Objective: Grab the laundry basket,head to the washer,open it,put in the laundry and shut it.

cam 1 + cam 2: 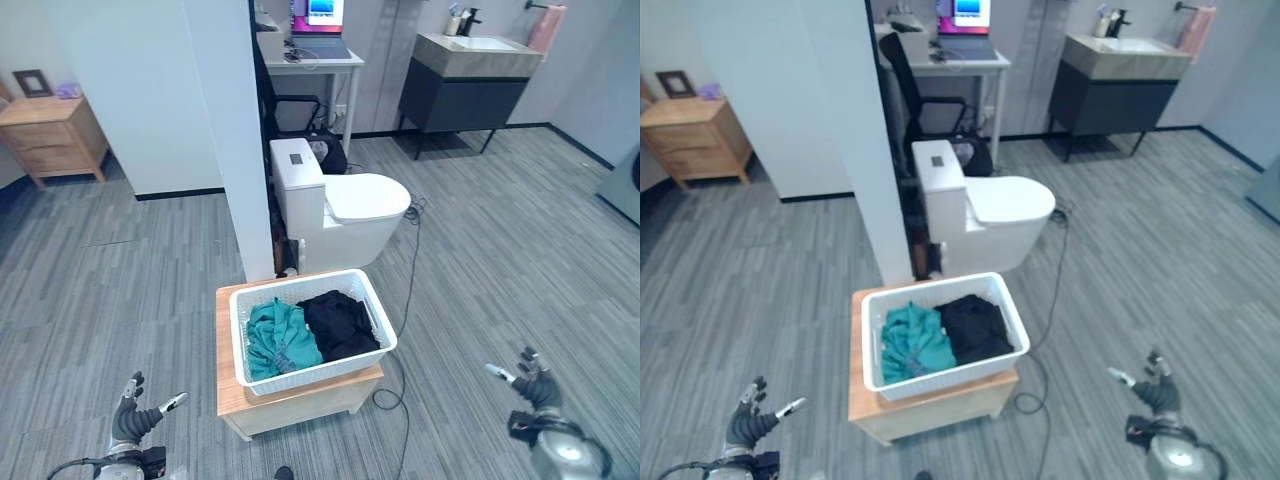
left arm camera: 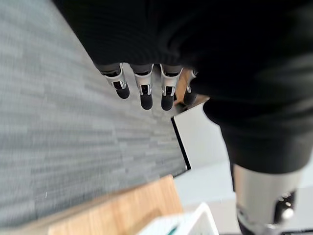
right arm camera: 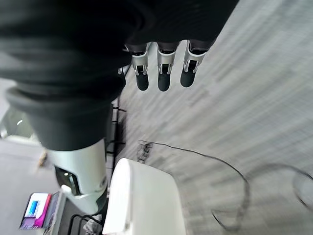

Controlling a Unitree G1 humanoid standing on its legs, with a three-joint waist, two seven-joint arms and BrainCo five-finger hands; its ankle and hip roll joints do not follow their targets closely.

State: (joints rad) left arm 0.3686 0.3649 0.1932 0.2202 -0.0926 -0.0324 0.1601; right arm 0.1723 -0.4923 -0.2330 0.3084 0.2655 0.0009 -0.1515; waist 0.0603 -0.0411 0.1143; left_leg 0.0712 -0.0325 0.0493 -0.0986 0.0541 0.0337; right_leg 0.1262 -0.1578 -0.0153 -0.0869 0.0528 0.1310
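A white laundry basket (image 1: 300, 375) sits on a low wooden table (image 1: 300, 402) in front of me. Inside lie a teal garment (image 1: 278, 338) on the left and a black one (image 1: 340, 322) on the right. My left hand (image 1: 130, 415) hovers low to the left of the table, open with fingers (image 2: 144, 90) straight, holding nothing. My right hand (image 1: 535, 390) hovers low to the right, also open and clear of the basket, its fingers (image 3: 164, 73) straight. A corner of the basket (image 2: 195, 220) shows past the left hand.
A white toilet (image 1: 350, 200) stands just behind the table, beside a white partition wall (image 1: 235, 130). A cable (image 1: 410, 290) runs across the grey floor at the right. Farther off are a wooden nightstand (image 1: 50, 135), a desk with a laptop (image 1: 320, 45), a vanity sink (image 1: 470, 70) and part of a grey appliance (image 1: 625, 185).
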